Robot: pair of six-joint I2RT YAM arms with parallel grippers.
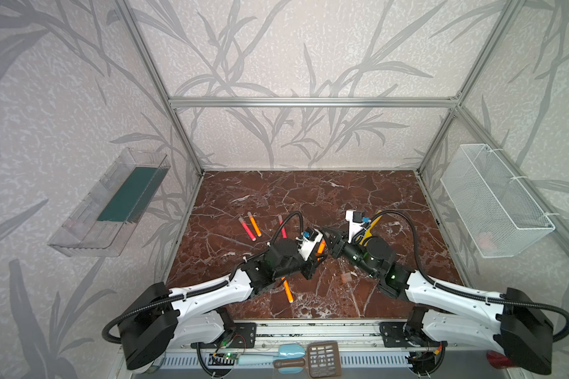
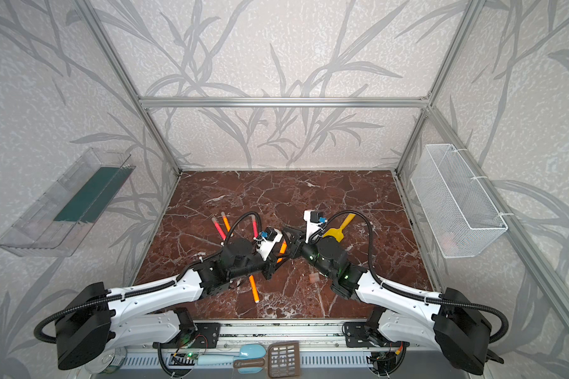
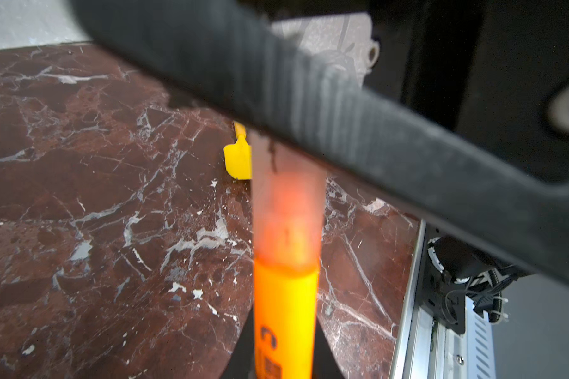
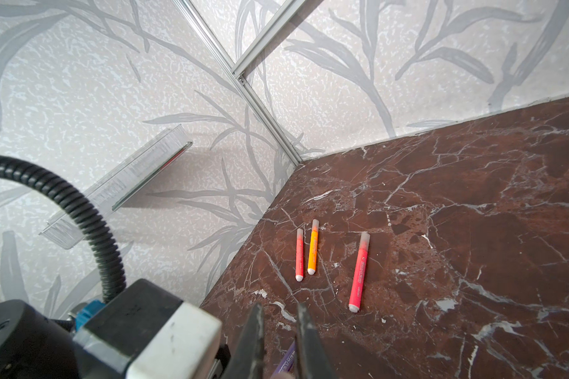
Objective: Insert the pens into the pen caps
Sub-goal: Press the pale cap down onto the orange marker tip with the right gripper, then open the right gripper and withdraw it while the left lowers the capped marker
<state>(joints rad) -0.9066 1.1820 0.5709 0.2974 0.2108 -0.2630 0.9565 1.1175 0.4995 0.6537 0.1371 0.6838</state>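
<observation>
A: Fingers of the left gripper point(image 3: 284, 331) pinch the orange pen point(image 3: 284, 295) above the table point(image 3: 79, 213); the right gripper's point(image 4: 279, 310) pinch its pen cap point(image 3: 288, 203).

B: Push hard and the close-set grippers may collide; the pen may slide back through its pinch; the cap (seating unclear, blurred) may pop off on release.

Orange pen point(image 3: 284, 308): lower end cut off at frame edge. Pen cap point(image 3: 288, 203): blurred, tip hidden. Purple pen point(image 4: 284, 359): mostly hidden by right claw point(image 4: 279, 310) fingers.

Dark print on orange pen point(image 3: 284, 328), blurred, only a letter like "C" legible
</observation>
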